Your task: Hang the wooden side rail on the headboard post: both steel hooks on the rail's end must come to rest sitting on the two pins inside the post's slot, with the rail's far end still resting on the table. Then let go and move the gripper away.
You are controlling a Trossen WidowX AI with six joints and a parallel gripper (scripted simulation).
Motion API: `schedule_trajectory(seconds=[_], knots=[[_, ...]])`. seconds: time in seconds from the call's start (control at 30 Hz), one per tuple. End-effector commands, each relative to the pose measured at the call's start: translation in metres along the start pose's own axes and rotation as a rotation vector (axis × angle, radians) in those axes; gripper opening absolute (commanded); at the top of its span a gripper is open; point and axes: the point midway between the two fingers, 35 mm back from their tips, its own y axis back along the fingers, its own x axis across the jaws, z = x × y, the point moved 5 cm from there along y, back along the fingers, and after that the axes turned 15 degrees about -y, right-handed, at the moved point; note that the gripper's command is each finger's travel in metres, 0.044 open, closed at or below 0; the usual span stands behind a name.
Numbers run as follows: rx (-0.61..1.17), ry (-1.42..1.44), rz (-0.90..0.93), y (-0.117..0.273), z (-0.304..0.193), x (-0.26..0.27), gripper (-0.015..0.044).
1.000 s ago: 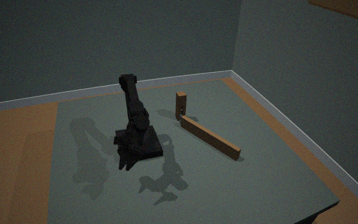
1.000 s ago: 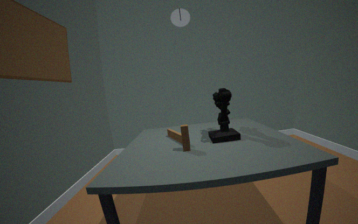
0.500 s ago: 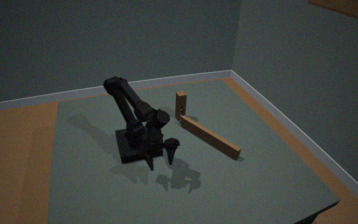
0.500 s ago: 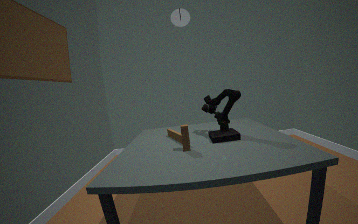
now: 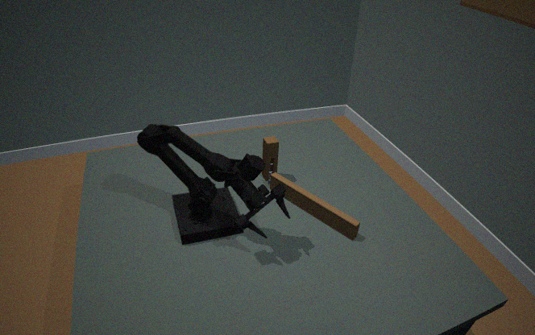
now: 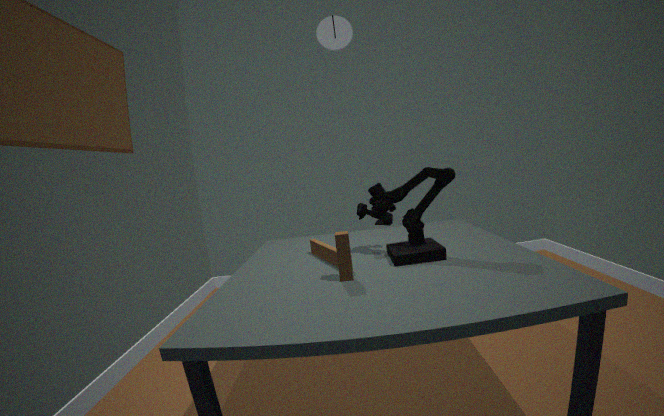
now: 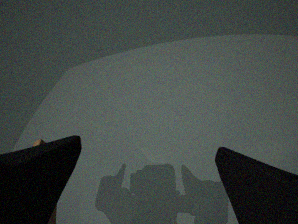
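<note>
The wooden rail (image 5: 318,207) (image 6: 325,252) stands on its narrow edge on the table, with one end close to the headboard post (image 5: 270,150) (image 6: 345,260). The post is upright, with small metal glints in its slot. A pale metal bit shows between the rail's end and the post; whether the hooks touch the pins cannot be told. My gripper (image 5: 278,228) (image 6: 369,221) (image 7: 150,150) is open and empty, above the table on the robot-base side of the rail. In the wrist view a sliver of brown wood shows behind the left finger.
The robot's black base (image 5: 211,233) (image 6: 417,256) stands beside the rail and post, on the same table (image 5: 169,282) (image 6: 450,300). The gripper's shadow falls on the table below it. Walls stand beyond the table, and a brown panel (image 6: 65,90) hangs on one.
</note>
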Motion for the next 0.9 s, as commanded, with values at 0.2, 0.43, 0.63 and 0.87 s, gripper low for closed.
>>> schedule_trajectory(seconds=[0.2,0.43,0.63,0.87], knots=[[0.208,0.278,0.259,0.024,-0.062,0.026,0.0440],[0.348,0.481,0.473,0.053,-0.106,0.035,0.0440],[0.455,0.646,0.671,0.084,-0.139,0.034,0.0440],[0.565,0.824,0.919,0.124,-0.171,0.025,0.0440]])
